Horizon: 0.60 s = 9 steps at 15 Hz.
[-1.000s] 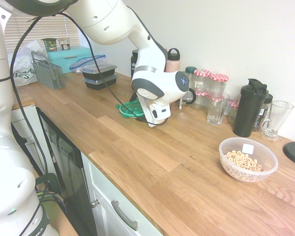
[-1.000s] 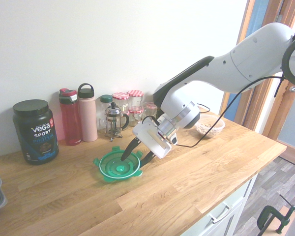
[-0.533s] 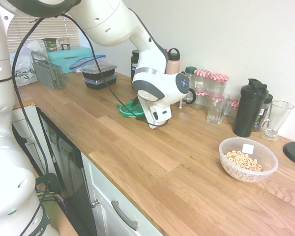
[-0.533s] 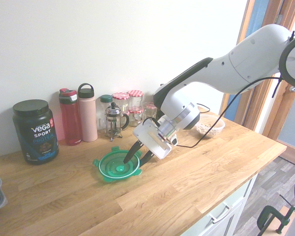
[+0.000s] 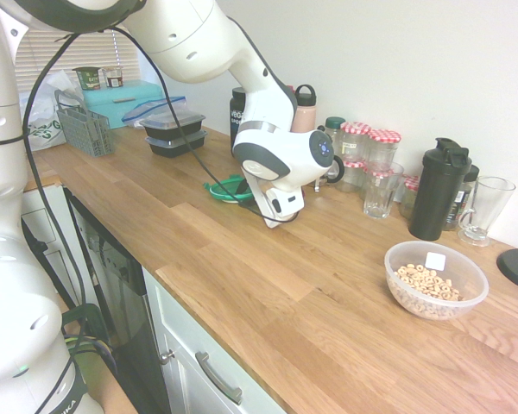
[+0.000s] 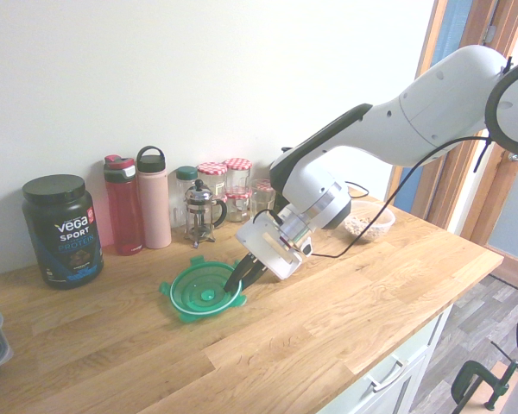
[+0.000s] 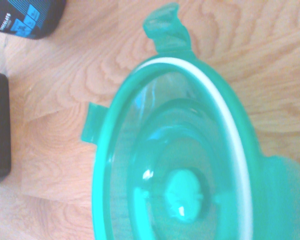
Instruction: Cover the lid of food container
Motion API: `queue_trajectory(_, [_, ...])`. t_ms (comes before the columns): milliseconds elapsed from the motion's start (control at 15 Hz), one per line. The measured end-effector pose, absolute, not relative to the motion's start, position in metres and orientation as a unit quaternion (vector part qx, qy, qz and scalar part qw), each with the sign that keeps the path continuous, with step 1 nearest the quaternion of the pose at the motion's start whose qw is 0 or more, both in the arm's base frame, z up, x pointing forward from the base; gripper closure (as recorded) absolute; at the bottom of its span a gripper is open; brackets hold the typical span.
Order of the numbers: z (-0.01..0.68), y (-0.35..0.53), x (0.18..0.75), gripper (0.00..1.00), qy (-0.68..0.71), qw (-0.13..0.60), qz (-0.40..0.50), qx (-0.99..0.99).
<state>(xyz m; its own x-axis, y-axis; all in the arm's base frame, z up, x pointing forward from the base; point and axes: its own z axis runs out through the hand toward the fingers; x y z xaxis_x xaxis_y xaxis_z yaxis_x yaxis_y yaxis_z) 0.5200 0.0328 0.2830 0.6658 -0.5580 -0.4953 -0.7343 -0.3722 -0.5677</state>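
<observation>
Gripper pinches the near rim of the lid, tilting it; the food container sits well apart along the counter.

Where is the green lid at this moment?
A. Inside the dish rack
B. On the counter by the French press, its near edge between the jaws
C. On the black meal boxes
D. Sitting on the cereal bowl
B. The second exterior view shows the green lid on the wooden counter in front of the French press, with the gripper at its edge; the cereal bowl stands uncovered.
</observation>
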Motion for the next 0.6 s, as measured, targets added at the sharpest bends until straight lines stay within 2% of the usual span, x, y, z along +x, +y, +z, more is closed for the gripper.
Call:
queue_trajectory(400, [0.298, 0.032, 0.530, 1.00, 0.378, 0.399, 0.094, -0.830])
queue_trajectory(600, [0.343, 0.027, 0.536, 1.00, 0.369, 0.323, 0.070, -0.869])
